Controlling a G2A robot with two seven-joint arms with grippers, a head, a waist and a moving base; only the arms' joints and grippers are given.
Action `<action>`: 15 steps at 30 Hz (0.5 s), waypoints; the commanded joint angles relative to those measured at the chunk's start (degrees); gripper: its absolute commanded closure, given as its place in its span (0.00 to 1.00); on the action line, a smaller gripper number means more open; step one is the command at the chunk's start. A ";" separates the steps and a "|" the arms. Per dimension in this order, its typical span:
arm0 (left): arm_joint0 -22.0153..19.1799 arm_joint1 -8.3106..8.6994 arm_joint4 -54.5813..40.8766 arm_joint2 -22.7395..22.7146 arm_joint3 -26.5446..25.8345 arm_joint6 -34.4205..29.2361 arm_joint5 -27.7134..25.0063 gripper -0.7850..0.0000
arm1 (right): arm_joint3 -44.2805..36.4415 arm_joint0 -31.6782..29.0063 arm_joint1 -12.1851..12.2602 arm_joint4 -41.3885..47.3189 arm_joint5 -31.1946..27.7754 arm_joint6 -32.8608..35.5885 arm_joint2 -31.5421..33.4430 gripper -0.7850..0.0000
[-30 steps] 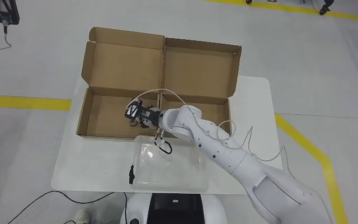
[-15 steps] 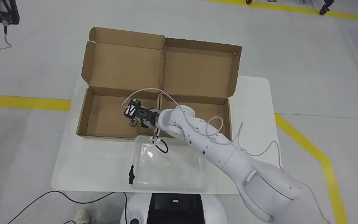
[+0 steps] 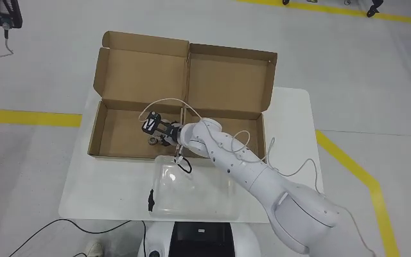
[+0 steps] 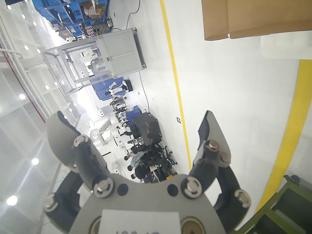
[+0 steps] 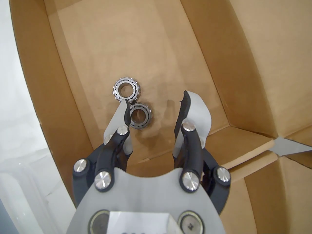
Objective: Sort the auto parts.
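Right pincer [image 5: 156, 99], also seen from above [image 3: 152, 125]: released, jaws spread and holding nothing, hanging low inside the left carton [image 5: 121, 37] near its front wall.

Contents of the left carton [image 3: 122, 156]: two metal roller bearings lying flat on the cardboard floor, bores upward. The farther bearing [image 5: 126, 90] and the nearer bearing [image 5: 140, 116] lie just beside each other, apparently touching. In the right wrist view one finger [image 5: 117, 120] overlaps the rim of the nearer bearing; whether it touches cannot be told. The other finger stands over bare cardboard, apart from both parts.

The right carton [image 3: 253, 125] adjoins the left carton along a shared middle wall. The right arm lies across its front part and hides much of its floor. Both cartons are open, with lids standing up at the back.

A clear tub [image 3: 212, 199] sits in front of the cartons, near the robot. Its contents cannot be made out. A small dark item [image 3: 149, 199] sits at the tub's left edge; its kind is unclear. A white cable [image 3: 160, 103] loops from the right arm over the left carton.

All containers rest on the white surface [image 3: 289, 128].

Left pincer [image 4: 132, 115]: released, jaws wide and holding nothing, aimed out at the room, a carton flap [image 4: 256, 5] beyond it.
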 commanded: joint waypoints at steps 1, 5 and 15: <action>0.00 0.00 0.00 0.00 0.00 0.00 0.00 0.00 | -0.76 0.19 0.06 -0.39 -0.69 -1.28 0.54 0.54; 0.00 0.00 0.00 0.00 0.00 0.00 0.00 0.00 | -4.02 -0.03 0.95 -1.00 -4.00 -4.47 2.38 0.52; 0.00 0.00 0.00 0.00 0.00 0.00 0.00 0.00 | -18.68 -6.42 7.12 -6.92 -12.77 -9.56 11.31 0.09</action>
